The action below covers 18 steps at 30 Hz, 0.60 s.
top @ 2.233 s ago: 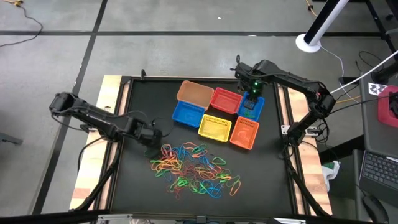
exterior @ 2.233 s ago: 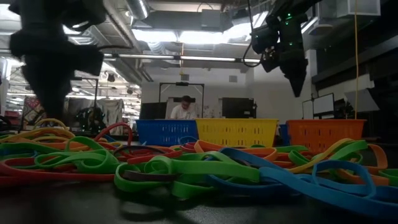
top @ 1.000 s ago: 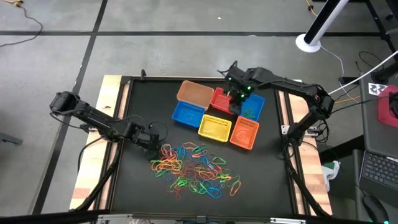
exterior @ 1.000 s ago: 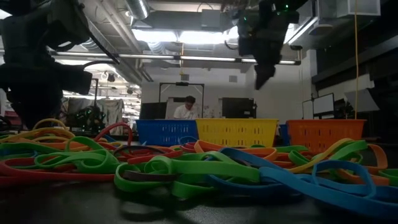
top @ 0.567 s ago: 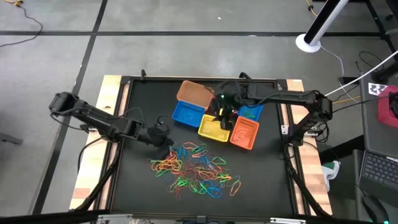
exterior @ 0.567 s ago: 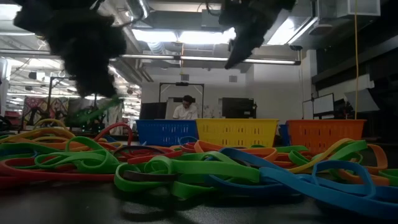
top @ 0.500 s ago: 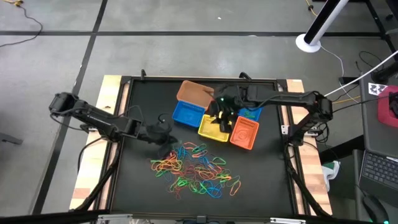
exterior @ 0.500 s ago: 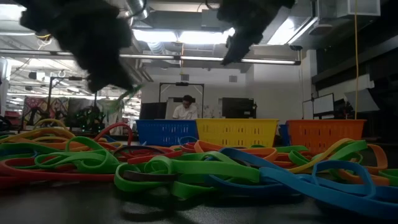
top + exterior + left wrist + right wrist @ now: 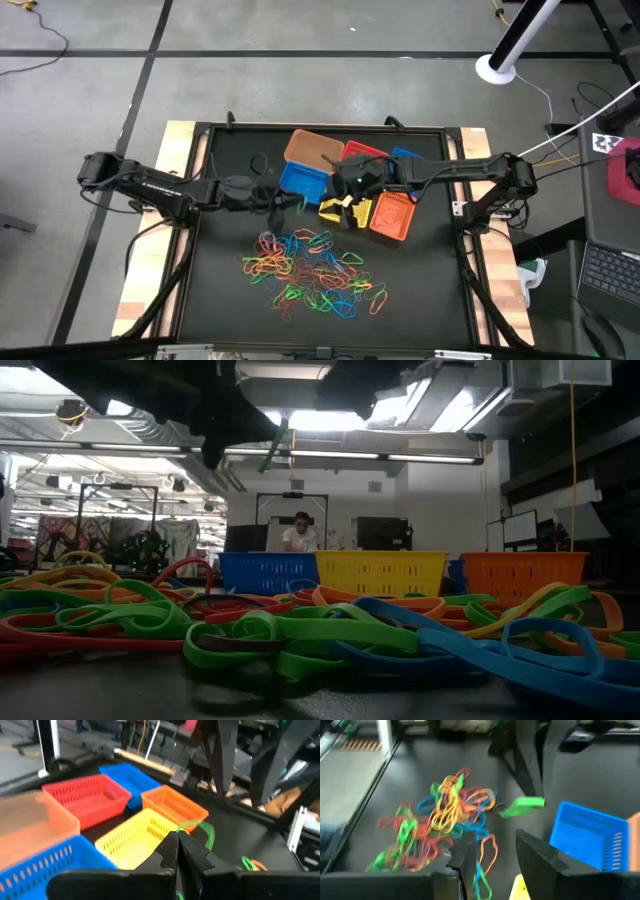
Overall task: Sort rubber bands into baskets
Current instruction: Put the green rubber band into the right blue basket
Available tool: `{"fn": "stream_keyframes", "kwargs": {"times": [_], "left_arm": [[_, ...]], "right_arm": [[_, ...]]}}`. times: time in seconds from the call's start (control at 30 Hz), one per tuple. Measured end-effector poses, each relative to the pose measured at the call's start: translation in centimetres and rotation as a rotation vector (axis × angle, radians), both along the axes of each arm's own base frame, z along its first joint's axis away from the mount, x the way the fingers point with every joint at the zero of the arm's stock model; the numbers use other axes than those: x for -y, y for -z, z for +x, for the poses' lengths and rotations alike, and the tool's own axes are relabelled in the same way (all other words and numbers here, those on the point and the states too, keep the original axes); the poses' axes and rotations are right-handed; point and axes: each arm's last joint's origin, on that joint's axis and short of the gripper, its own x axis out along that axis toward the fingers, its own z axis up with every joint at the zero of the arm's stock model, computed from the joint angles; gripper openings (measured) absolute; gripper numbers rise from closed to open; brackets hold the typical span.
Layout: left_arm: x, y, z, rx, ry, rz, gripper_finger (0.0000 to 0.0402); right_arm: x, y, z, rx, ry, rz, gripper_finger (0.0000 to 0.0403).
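The left gripper [image 9: 178, 840] is pinching a green rubber band [image 9: 202, 831] in closed jaws, carrying it above the table beside the baskets [image 9: 345, 185]. The right gripper [image 9: 352, 208] — jaws standing apart, gripping nothing — is hanging over the yellow basket [image 9: 337, 209]; the remaining rubber bands [image 9: 310, 265] are lying heaped on the table [image 9: 220, 290].

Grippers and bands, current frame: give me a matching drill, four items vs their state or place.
Items:
1. left gripper
2. right gripper
3. green band
4. band pile

States:
A. open, holding nothing
B. loose on the table, on the near side of the baskets
C. shut on a band, above the table
D. hanging from closed fingertips

Pairs: 1-C, 2-A, 3-D, 4-B
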Motion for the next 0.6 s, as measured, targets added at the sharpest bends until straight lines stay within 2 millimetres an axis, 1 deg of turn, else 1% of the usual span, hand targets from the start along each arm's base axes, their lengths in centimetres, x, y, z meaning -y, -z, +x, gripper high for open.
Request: {"fn": "stream_keyframes", "kwargs": {"times": [0.17,0.3,0.43,0.6], "left_arm": [[-0.7,-0.7,0.1,0.064,-0.024,0.037,0.0001],[-1.1,-1.2,0.2,0.109,-0.041,0.079,0.0001],[-1.2,-1.7,0.2,0.142,-0.048,0.123,0.0001],[-1.2,-1.8,0.2,0.146,-0.045,0.147,0.0001]], "right_arm": [[0.2,-0.2,0.2,0.023,0.125,-0.017,0.0138],[0.4,0.1,0.6,0.028,0.176,-0.013,0.0138],[0.4,1.2,1.6,0.025,0.188,0.004,0.0138],[0.4,3.0,3.3,0.028,0.188,0.004,0.0138]]}}
